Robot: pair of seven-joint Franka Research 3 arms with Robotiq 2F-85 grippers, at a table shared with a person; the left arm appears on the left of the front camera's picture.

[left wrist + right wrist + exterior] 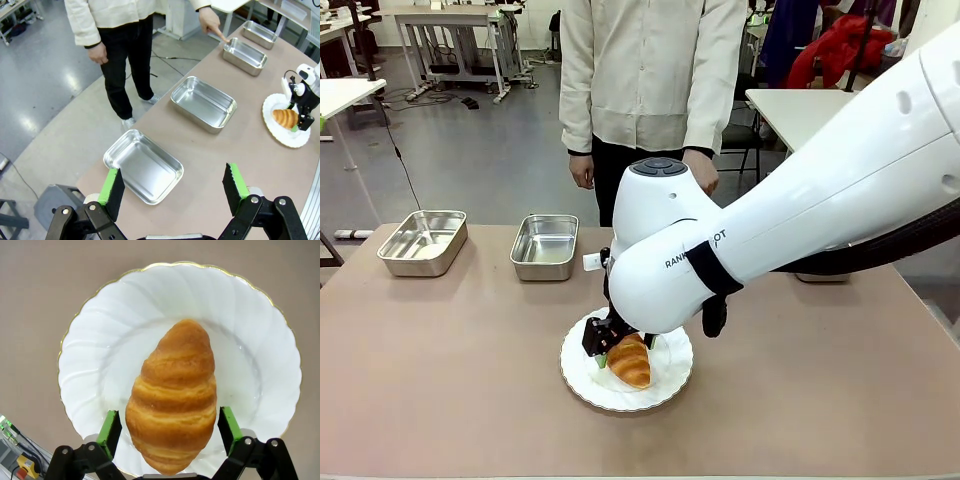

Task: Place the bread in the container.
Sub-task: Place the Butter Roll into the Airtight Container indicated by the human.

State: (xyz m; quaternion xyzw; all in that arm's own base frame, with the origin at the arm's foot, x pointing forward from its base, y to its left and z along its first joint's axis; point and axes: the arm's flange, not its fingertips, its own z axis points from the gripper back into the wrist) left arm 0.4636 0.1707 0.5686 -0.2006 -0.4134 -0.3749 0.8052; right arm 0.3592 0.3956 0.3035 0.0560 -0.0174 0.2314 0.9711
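The bread (175,390), a golden-brown croissant, lies on a round white plate (100,340) near the table's front middle (632,362). My right gripper (170,422) is open and lowered over it, one green pad on each side of the croissant's near end, with small gaps showing. Several shiny steel trays stand in a row along the far edge. A person's finger (219,35) points at the rim of one such container (245,52). My left gripper (172,187) hangs open and holds nothing, above the table near another tray (143,166).
Two trays (423,241) (545,246) stand at the far left of the table. The right arm (800,210) reaches across from the right and covers the far right side. The person (650,80) stands at the far edge. Bare tabletop lies left of the plate.
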